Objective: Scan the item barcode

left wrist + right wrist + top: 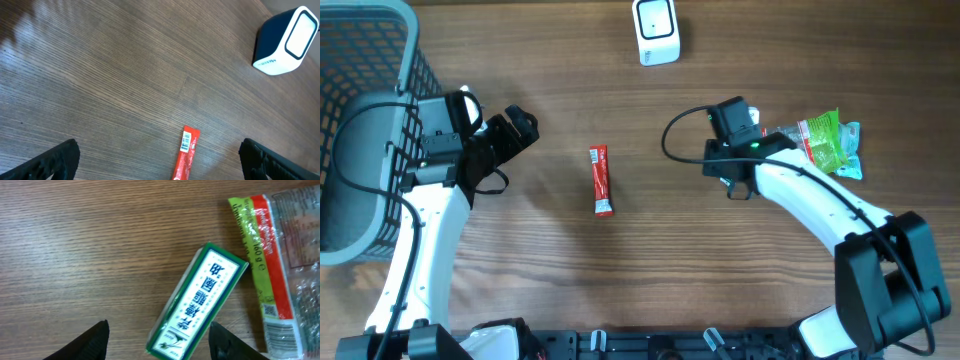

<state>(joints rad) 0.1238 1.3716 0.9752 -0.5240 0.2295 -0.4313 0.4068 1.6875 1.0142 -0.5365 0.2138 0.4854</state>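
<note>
A red stick packet (602,180) lies flat mid-table; in the left wrist view the packet (186,155) shows a small white barcode at its top end. The white scanner (656,30) stands at the far edge and also shows as the scanner (285,42). My left gripper (520,126) hangs wide open left of the packet, holding nothing; the left wrist view shows the packet low between the fingers. My right gripper (768,132) is open over a green and white box (200,305). The box's near end lies between the right gripper (157,342) fingers, with a gap on the left.
A grey mesh basket (360,120) stands at the left edge beside my left arm. A green and red plastic bag (825,142) lies just right of the box, also seen as the bag (272,260).
</note>
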